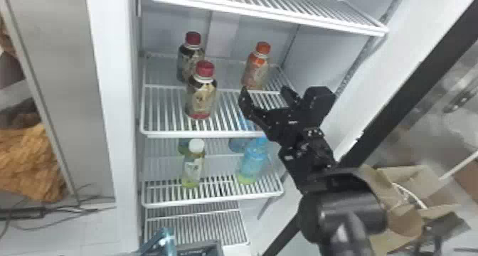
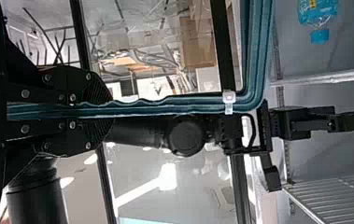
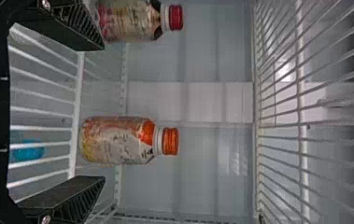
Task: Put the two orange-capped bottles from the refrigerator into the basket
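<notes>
The orange-capped bottle [image 1: 254, 74] stands upright on a wire shelf [image 1: 199, 134] of the refrigerator, set to the right and towards the back. The right gripper [image 1: 265, 91] faces it with fingers apart, touching nothing that can be seen. The step in hand is judged to be the approach for a grasp.

Principal hazard: the bottle sits off centre between the fingers, nearer the one away from the red-capped bottle [image 1: 202, 95]. Advancing or closing without correction could let one finger push first, turning or toppling the bottle; the ribbed shelf offers its base uneven footing.

Second hazard: the red-capped bottle lies close to the other finger's path, and a sideways swing could knock it. A steep lift could strike the cap on the shelf above [image 1: 266, 17].

The left gripper [image 2: 107, 109] is clamped on the teal edge of the basket [image 2: 258, 51], close to the right arm [image 2: 184, 135]. A hold at one edge may let the basket tilt under load; crowding could cause the arm to bump it.
</notes>
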You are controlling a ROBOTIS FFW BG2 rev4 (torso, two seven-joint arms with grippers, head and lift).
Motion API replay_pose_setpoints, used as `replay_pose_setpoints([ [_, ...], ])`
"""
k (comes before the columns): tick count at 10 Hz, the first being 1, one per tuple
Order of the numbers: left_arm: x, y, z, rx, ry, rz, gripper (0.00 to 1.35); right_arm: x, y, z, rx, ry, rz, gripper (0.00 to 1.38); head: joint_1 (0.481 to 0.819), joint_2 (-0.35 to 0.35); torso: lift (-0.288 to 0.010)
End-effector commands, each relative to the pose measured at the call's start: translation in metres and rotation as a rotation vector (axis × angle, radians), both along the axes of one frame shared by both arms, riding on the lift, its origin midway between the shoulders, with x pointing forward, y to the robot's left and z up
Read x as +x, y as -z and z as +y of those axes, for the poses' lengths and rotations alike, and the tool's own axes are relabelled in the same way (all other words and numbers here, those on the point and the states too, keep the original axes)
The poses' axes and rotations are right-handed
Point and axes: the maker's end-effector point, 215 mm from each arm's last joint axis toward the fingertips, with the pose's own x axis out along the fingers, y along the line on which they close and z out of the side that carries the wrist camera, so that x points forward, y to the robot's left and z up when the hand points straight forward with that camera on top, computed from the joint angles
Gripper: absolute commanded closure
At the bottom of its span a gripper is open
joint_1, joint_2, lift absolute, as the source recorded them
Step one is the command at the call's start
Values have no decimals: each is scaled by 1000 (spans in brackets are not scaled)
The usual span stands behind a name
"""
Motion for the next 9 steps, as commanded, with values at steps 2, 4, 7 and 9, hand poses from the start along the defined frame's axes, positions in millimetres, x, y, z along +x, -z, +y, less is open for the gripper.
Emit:
replay_pose_setpoints([
  [2, -1, 0, -1, 0, 4, 0, 1208, 34, 0, -13, 3, 28, -16, 55, 695, -350, -40],
  [4, 0, 0, -1, -1, 2, -1, 1208, 61, -2, -24, 6, 51, -22, 42, 695, -350, -40],
  [7, 0, -1, -1, -3, 2, -1, 1208, 88, -4, -24, 30, 56, -31, 39, 695, -350, -40],
  [9, -1, -2, -2, -7, 5, 1, 1208, 105, -3, -15, 28, 36, -35, 39, 695, -350, -40],
])
